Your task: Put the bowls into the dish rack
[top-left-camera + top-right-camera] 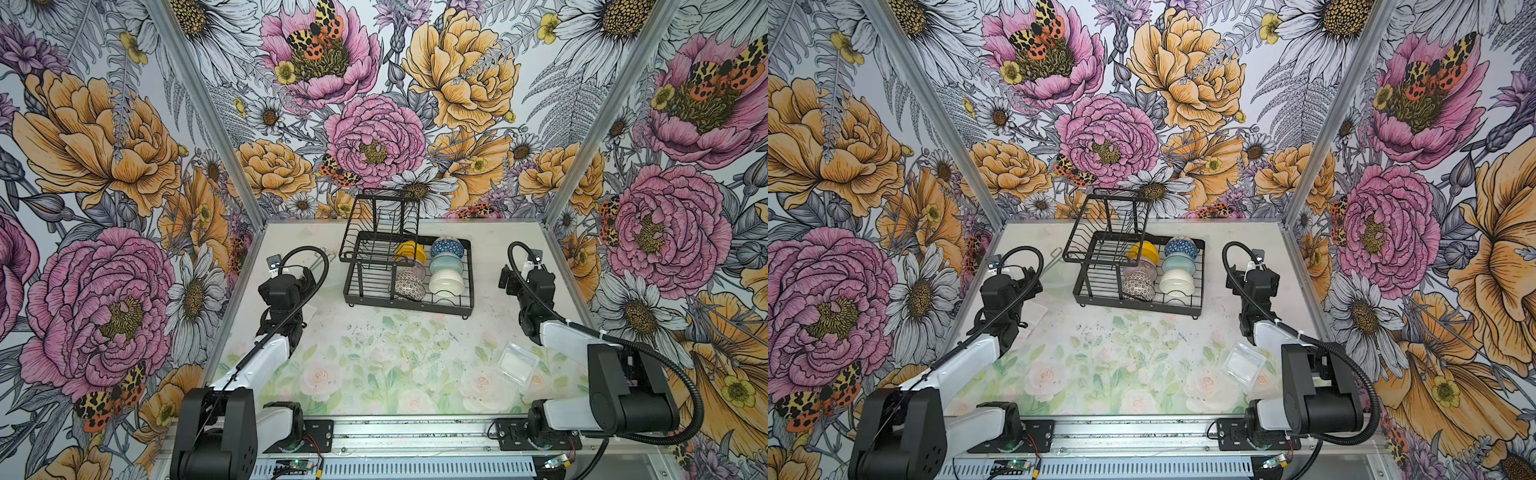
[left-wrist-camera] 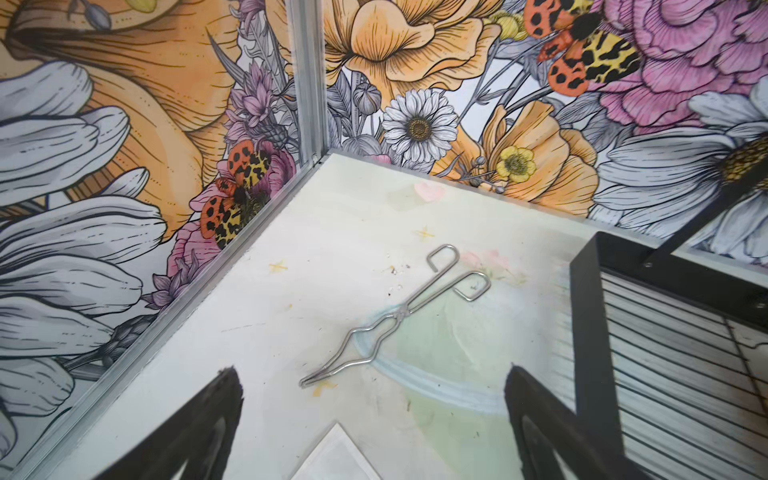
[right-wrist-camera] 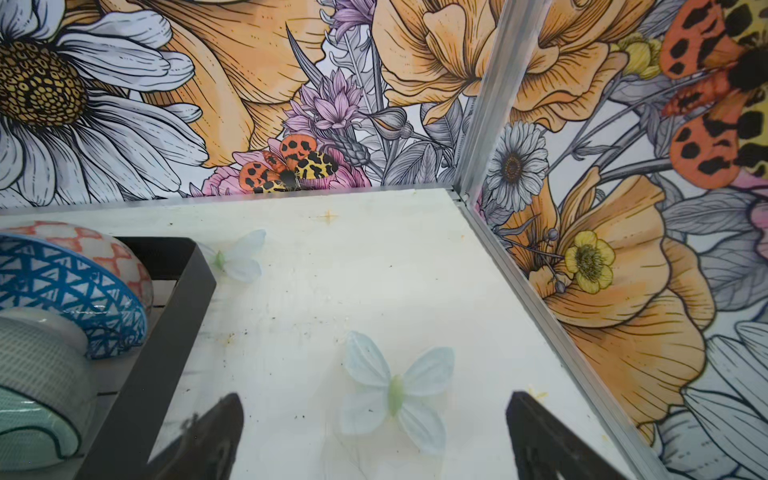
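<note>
1. The dish rack (image 1: 415,306) stands at the far centre of the tabletop (image 1: 374,345), with its raised shelf over its left side
2. All six bowls stand on edge in the right half of the rack's base tray, in two rows running far to near
3. Left row, far to near: yellow bowl (image 1: 411,250), pink-striped bowl (image 1: 411,271), black-and-white bowl (image 1: 409,287)
4. Right row, far to near: blue-patterned bowl (image 1: 446,247), pale teal bowl (image 1: 444,264), cream bowl (image 1: 445,284)
5. Left gripper (image 2: 372,395): just left of the rack, jaws spread wide with nothing between them; thin metal tongs (image 2: 395,320) lie on the tabletop just beyond the jaws
6. Right gripper (image 3: 374,399): right of the rack and clear of it, jaws spread wide with nothing between them
7. A clear plastic tub (image 1: 518,362) lies at the near right, beside the right arm
</note>
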You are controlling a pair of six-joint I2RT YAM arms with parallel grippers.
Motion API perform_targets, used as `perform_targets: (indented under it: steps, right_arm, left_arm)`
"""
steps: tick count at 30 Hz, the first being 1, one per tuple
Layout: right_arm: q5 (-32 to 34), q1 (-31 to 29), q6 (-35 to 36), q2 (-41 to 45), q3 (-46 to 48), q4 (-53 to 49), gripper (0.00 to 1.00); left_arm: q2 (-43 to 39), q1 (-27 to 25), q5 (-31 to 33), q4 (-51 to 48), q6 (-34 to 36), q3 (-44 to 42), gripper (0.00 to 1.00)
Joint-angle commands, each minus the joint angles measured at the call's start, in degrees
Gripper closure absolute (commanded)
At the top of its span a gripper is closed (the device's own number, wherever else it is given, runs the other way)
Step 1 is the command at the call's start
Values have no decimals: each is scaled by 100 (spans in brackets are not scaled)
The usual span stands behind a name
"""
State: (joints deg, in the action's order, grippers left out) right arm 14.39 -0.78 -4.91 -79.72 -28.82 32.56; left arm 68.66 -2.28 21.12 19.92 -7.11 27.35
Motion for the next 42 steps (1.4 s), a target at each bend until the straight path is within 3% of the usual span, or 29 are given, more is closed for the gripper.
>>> perform_targets:
  steps: [1,5,6,9,12,13,20,25,28,30,32,33,34,35,37,39,41,42]
  right_arm:
    - [323,8,108,127,33,790,0]
    - [168,-49,181,251,122,697,1]
    - [154,-70,106,297,177,700,1]
    - [233,-229,156,472,391,810,1]
    - [387,-359,309,523,497,919,1]
    - [421,-379,353,521,525,944,0]
    - [563,-470,331,696,784,1001,0]
    - [1202,-649,337,-140,1490,2832,1]
    - [1200,-652,399,-572,1185,2751,1]
    - [940,-455,136,-426,1110,2297,1]
    - [472,-289,83,-653,1056,2359,0]
    - [568,-282,204,-1002,908,2601,1]
    - [430,-243,-23,-794,796,1975,0]
    - [273,-86,-80,-805,788,1973,0]
    - [333,-61,-162,-780,746,1815,1]
    - [361,-80,-114,-833,768,1984,1]
    - [361,-78,-72,-871,780,2077,1]
    - [364,-67,-128,-806,768,1929,0]
  left_arm:
    - [336,-66,438,1208,182,-252,1]
    - [927,-95,430,1814,184,-396,1]
    - [927,-108,374,1470,187,-259,1]
    - [1222,-99,418,1730,466,-126,1]
    - [1713,33,149,2603,516,-241,1]
    - [1661,10,79,2177,503,-111,1]
    - [1760,-97,67,2525,680,-203,1]
    - [1764,-83,50,2517,676,-190,1]
    - [1764,-88,41,2514,669,-195,1]
    - [1764,-88,32,2509,673,-195,1]
    - [1757,-80,0,2529,670,-204,1]
    - [1763,-61,-43,2559,671,-220,1]
    - [1764,-47,-88,2560,662,-219,1]
    - [1754,-30,-146,2600,657,-262,1]
    - [1790,32,-421,2914,655,-447,1]
    - [2114,181,-609,3921,584,-767,1]
    - [1921,157,-535,3286,573,-606,1]
    - [2052,116,-502,3640,632,-661,1]
